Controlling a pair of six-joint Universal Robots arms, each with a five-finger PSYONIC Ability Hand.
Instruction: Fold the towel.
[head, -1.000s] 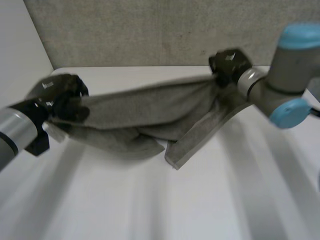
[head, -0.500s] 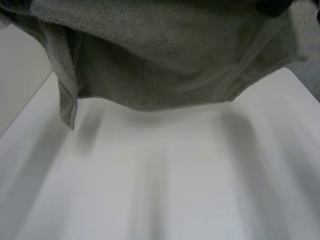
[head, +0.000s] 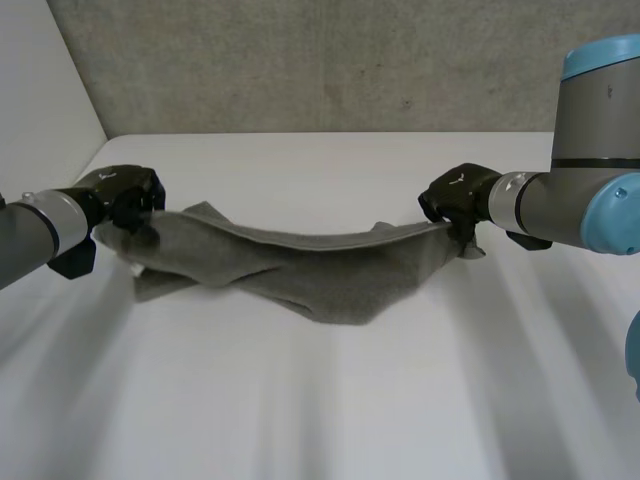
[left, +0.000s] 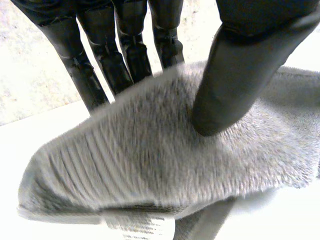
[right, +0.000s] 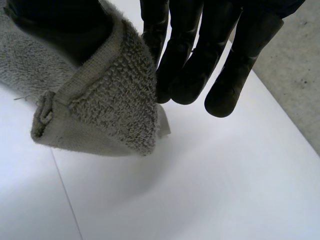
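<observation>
- Left robot hand (head: 125, 195): thumb and fingers pinch one end of the grey towel (head: 320, 272).
- Right robot hand (head: 455, 195): thumb and fingers clamp the opposite end.
- Towel: slung between both robot hands, its middle sagging down to the white counter (head: 320, 400).

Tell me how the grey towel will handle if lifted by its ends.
Likely floppy: the towel sags in a curve between the left hand and right hand, its middle drooping to the table. Probably not slippery: its looped pile looks coarse. Seemingly light, since pinches alone hold its ends up.
</observation>
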